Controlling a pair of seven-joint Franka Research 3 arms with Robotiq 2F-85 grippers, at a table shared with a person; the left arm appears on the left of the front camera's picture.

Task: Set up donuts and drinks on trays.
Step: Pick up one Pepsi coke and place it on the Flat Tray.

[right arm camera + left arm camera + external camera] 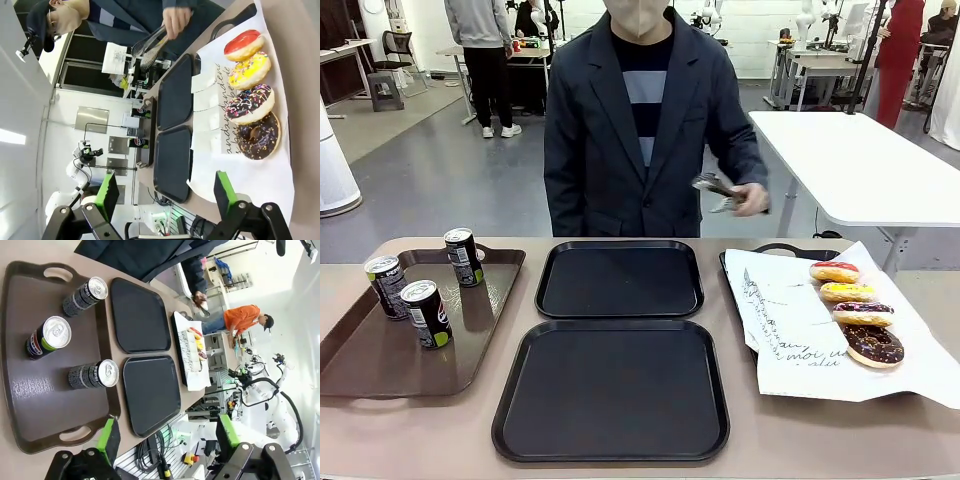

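Setup not begun: both black trays (610,390) sit bare mid-table. Three drinks (425,312) stand on the brown tray (360,370) at robot's left. Four donuts (848,292) lie in a row on printed paper (785,320) at right. Person's hand (752,200) holds tongs (713,186) beyond the paper. The left gripper (167,437) and right gripper (165,194) both gape wide, nothing between them. Next move, likely: close on a can or donut and carry it to a tray. Left wrist view gives can tops and gaps. Right wrist view gives donut toppings.

Matt plastic trays (610,395), shiny metal cans (425,312), smooth paper sheet (790,325).
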